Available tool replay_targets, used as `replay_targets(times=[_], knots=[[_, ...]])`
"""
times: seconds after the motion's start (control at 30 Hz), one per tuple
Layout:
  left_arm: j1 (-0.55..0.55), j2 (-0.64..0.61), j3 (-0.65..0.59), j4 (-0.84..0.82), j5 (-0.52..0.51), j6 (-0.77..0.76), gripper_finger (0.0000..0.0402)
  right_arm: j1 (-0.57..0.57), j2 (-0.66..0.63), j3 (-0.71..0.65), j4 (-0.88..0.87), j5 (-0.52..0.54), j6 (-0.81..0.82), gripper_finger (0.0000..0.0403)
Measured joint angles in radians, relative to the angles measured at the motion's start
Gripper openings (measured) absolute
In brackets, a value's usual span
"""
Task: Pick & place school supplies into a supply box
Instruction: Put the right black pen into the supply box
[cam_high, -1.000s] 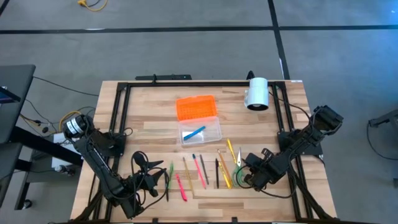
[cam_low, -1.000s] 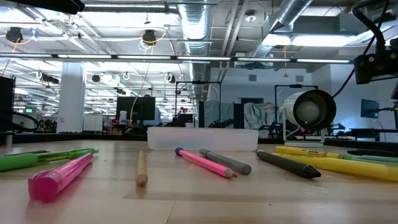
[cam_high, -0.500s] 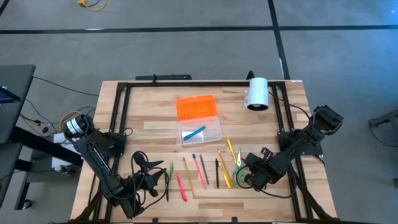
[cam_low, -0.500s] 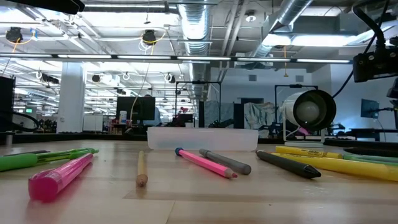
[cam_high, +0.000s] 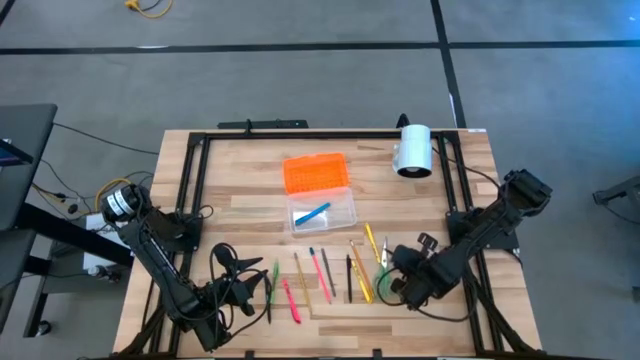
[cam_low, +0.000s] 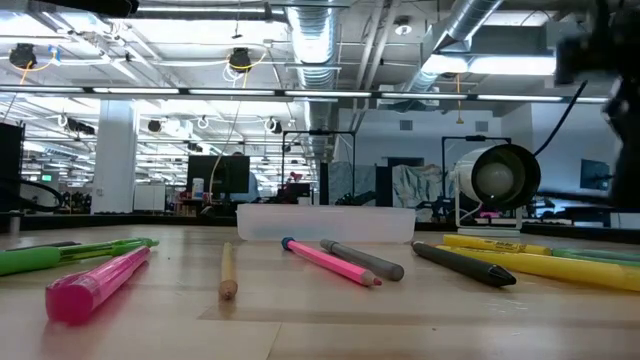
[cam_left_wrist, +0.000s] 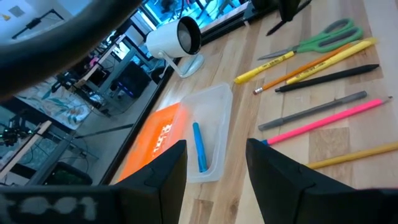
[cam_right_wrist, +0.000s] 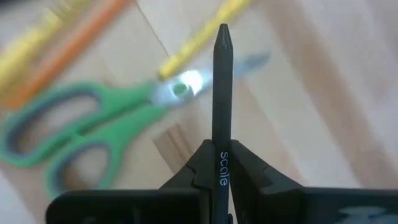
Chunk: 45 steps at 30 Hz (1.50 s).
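Observation:
The supply box (cam_high: 323, 213) is a clear tray on the table's middle with a blue pen (cam_high: 313, 213) inside; its orange ridged lid (cam_high: 317, 172) lies just beyond it. A row of pens and pencils (cam_high: 320, 275) lies flat near the near edge, with green-handled scissors (cam_right_wrist: 81, 124) at its right end. My right gripper (cam_right_wrist: 222, 155) hovers over the scissors, shut on a black pen (cam_right_wrist: 222, 81). My left gripper (cam_left_wrist: 214, 162) is open at the row's left end (cam_high: 228, 262), touching nothing. My right gripper pinches the black pen between its two fingers (cam_right_wrist: 249, 165), at the printed part of the barrel (cam_right_wrist: 222, 168). The pen runs along the fingers, and its pointed end (cam_right_wrist: 223, 31) sticks out past the fingertips over the scissors. The gripper hides its back end.
A white lamp stands on its base at the far right of the table. A black frame rail (cam_high: 300, 135) runs along the far edge and down both sides. Bare wood shows left of the box (cam_high: 240, 200).
My right arm has risen a little; in the low view its dark body has moved up and blurs. The pens, scissors, box and left arm have stayed where they were.

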Motion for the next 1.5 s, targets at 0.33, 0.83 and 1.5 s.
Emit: replay_targets(times=[0.33,0.83,1.5], knots=[[0.000,0.000,0.000,-0.002,-0.002,0.000,0.0155,-0.121,0.000,0.112,0.202,0.211,-0.484,0.0022],[0.000,0.000,0.000,-0.024,-0.002,-0.001,0.0155,-0.456,0.039,0.113,0.744,0.231,-1.162,0.0023],[0.002,-0.001,0.000,-0.115,-0.022,-0.025,0.0155,-0.666,0.244,0.112,0.900,0.073,-1.263,0.0024]])
